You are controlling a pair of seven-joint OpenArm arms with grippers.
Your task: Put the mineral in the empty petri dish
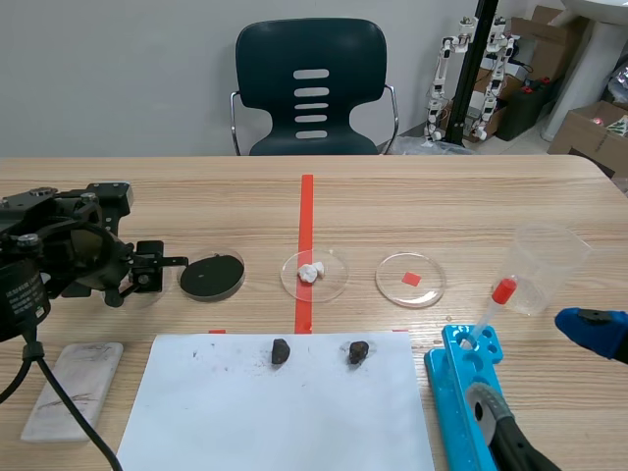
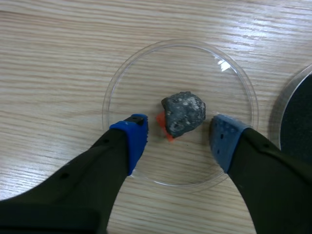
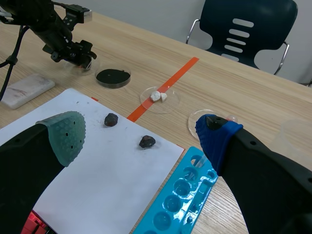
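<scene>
A grey speckled mineral (image 2: 183, 113) lies inside a clear petri dish (image 2: 122, 83), on an orange mark. My left gripper (image 2: 179, 134) is down at that dish, open, a blue pad on each side of the stone and neither touching it. In the scene view this gripper (image 1: 147, 275) is at the table's left. Two more dark minerals (image 1: 281, 350) (image 1: 358, 351) rest on the white paper (image 1: 275, 412). A petri dish (image 1: 410, 280) holding only an orange mark sits right of centre. My right gripper (image 3: 141, 134) is open and holds nothing, low at the right.
A black-filled dish (image 1: 212, 276) and a dish with white pieces (image 1: 314, 275) stand in the row. A clear cup (image 1: 545, 265), a red-bulbed pipette (image 1: 496, 304) and a blue tube rack (image 1: 461, 392) are at right. A white slab (image 1: 74, 388) lies front left.
</scene>
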